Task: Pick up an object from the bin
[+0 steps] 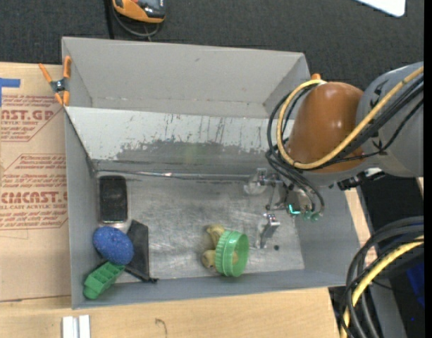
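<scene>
Against the left wall of the grey metal bin (180,76), a dark, flat rectangular block (113,198) lies on the floor with its long side along that wall. Just in front of it, toward the near-left corner, sits a rough blue ball (113,243). A bright green plastic piece (101,279) lies in the near-left corner itself, just below the ball. A black flat wedge-shaped piece (140,251) lies against the ball's right side and runs down toward the near edge.

The middle of the floor is bare, scuffed metal. Right of centre and close to the near edge stands a green ring (244,253), tipped up on its side. A lumpy pale yellow thing (216,234) lies touching it on its left, partly behind it.

Just right of the ring, and apart from it, the pincer (268,232) hangs low over bare floor, between the ring and the bin's right wall. Of all the things in the bin the ring is nearest to it. Whether the pincer is open or closed cannot be told from this angle.

Above it, the wrist carries a rounded orange cover (325,125) looped with yellow and black cables (280,122). The grey arm (406,111) reaches in over the bin's right rim.
</scene>
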Robot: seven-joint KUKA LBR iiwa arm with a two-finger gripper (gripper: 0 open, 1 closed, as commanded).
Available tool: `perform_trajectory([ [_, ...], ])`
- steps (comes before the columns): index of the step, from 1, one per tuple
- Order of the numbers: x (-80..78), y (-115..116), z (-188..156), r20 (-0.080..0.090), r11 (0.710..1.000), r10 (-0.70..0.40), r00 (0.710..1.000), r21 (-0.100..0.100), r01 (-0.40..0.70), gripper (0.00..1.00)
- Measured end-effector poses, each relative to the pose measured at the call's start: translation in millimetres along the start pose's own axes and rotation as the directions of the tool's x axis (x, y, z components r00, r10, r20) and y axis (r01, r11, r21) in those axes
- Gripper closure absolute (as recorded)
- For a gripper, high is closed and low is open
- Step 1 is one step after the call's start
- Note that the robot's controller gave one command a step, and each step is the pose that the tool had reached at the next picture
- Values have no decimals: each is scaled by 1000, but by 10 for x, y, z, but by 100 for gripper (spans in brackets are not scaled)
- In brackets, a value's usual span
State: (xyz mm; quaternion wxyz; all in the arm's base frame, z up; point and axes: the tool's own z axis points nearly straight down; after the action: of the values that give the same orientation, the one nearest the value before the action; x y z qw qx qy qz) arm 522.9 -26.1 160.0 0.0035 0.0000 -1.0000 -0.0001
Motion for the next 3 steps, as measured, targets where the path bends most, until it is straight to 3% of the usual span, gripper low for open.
perform_trajectory([
  [1, -18, 0, -42, 7, 1000, -1, 1000, 0, 1, 0],
  [2, 269, 471, 798, 19, 991, -132, 991, 13, 131, 100],
  [3, 268, 471, 799, 20, 991, -132, 991, 13, 131, 100],
])
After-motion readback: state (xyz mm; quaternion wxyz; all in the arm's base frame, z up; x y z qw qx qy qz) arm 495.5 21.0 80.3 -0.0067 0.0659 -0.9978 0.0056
